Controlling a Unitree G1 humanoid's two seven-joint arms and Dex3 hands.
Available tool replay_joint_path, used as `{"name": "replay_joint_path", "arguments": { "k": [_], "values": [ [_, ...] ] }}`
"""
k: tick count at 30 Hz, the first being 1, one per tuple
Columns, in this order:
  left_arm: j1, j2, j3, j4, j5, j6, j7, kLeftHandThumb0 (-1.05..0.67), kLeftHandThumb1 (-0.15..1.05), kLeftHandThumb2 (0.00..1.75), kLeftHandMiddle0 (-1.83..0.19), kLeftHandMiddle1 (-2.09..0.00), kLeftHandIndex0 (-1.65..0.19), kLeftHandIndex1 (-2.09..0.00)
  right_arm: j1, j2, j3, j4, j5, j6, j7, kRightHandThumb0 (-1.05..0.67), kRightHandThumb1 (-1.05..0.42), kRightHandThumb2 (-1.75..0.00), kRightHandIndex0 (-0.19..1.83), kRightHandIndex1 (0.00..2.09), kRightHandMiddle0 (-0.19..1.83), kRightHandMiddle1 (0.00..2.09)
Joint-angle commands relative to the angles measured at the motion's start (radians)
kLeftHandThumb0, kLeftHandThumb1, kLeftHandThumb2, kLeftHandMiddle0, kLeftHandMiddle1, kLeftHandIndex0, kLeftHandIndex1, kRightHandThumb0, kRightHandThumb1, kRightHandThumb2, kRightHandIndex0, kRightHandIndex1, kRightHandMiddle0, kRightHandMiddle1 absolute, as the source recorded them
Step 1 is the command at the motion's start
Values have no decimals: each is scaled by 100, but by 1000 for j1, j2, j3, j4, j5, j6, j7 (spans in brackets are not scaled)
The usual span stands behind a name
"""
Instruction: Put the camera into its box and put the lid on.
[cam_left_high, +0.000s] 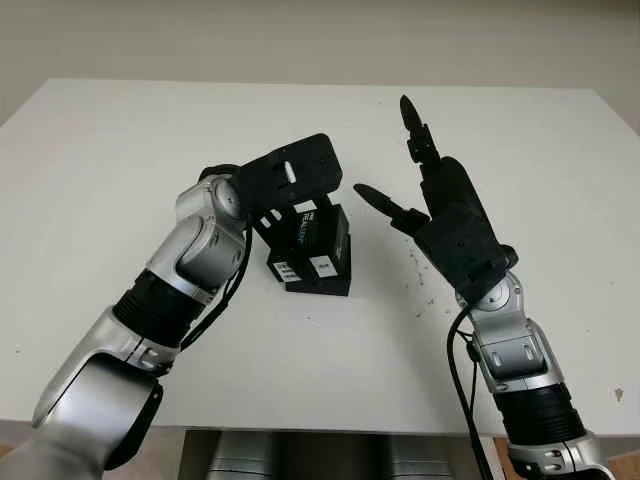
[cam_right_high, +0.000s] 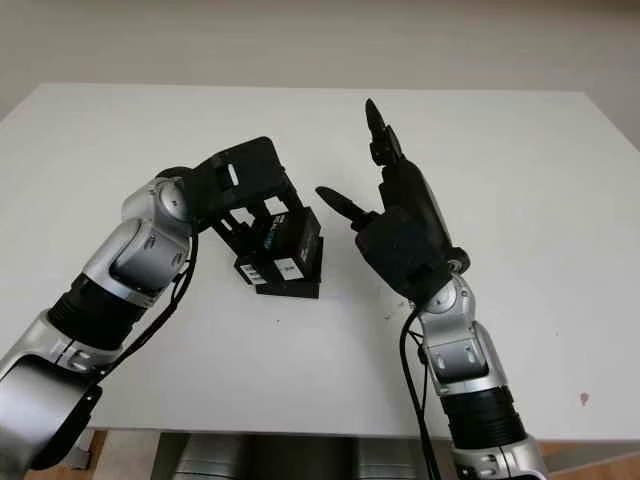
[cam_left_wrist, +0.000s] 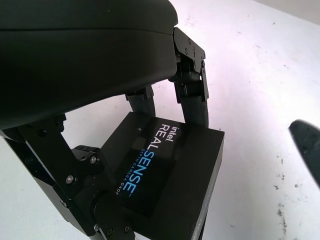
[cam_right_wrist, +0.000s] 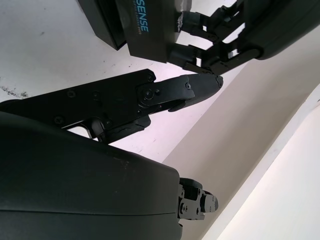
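A white table (cam_left_high: 120, 150) fills the room's foreground before a pale wall (cam_left_high: 300, 40). Left hand (cam_left_high: 290, 185) grips the black lid (cam_left_wrist: 165, 170) over the box (cam_left_high: 318, 272) at centre. Right hand (cam_left_high: 440, 215) hovers open just beside it.

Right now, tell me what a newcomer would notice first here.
The left hand grips a black box printed RealSense at mid-table, fingers down over its top. Beside it, the right hand is open, raised above the white table, touching nothing. Whether the lid is fully seated cannot be told.
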Motion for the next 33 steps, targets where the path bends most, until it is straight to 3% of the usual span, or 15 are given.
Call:
{"name": "replay_joint_path", "arguments": {
  "k": [1, 5, 10, 11, 12, 14, 15, 17, 22, 24, 26, 33],
  "values": [
    [-35, -22, -21, 10, 9, 6, -5, -27, 91, 5, -6, -158, -28, -150, -20, 0, -6, 1, 5, 6, 4, -62, -105, -17, -6, 6, 0, 6],
    [-56, -62, -25, 33, 9, 64, -12, -24, 91, 5, -16, -161, -26, -158, -22, 0, -8, 14, 9, -8, -1, -62, -105, -17, -6, 6, 0, 6],
    [-61, -93, -7, 53, -18, 82, -7, -18, 93, 6, -33, -168, -3, -164, -21, 2, -7, 17, 4, -18, -13, -61, -105, -17, -6, 6, 1, 6],
    [-62, -97, -6, 57, -22, 86, -7, -17, 93, 6, -29, -168, 4, -159, -21, 2, -7, 19, 3, -23, -17, -61, -105, -17, -6, 6, 1, 6],
    [-63, -102, -2, 59, -28, 95, -6, -17, 93, 6, -23, -168, 12, -140, -21, 1, -5, 20, 0, -23, -20, -61, -105, -17, -5, 6, 1, 6],
    [-67, -111, 1, 60, -36, 123, -6, -16, 94, 6, -18, -165, 13, -84, -20, 3, -6, 15, 0, -15, -21, -62, -105, -17, -5, 6, 1, 6],
    [-70, -115, 0, 60, -38, 135, -5, -16, 95, 6, -17, -163, 10, -76, -19, 5, -7, 13, 2, -12, -21, -62, -105, -17, -5, 6, 2, 6],
    [-73, -120, -7, 62, -37, 154, 0, -17, 95, 5, -18, -158, 12, -86, -15, 9, -10, 7, 11, -8, -17, -61, -105, -17, -6, 6, 1, 6],
    [-70, -129, -14, 64, -38, 161, 24, -17, 95, 5, -19, -154, 16, -81, -4, 17, -11, 5, 12, -4, -24, -60, -105, -17, -7, 5, 0, 5],
    [-71, -128, -25, 68, -36, 157, 25, -19, 95, 5, -23, -154, 12, -137, -2, 21, -11, 4, 10, 0, -29, -58, -105, -16, -6, 5, 0, 5],
    [-73, -126, -40, 72, -30, 155, 25, -20, 95, 5, -27, -156, 2, -164, -1, 26, -15, 6, 12, -4, -40, -53, -105, -19, -6, 5, 0, 5],
    [-82, -105, -100, 61, -2, 128, -13, -23, 95, 5, -36, -163, -20, -161, -1, 32, -19, 15, 10, -13, -66, -46, -105, -24, -4, 6, 2, 6]
  ]
}}
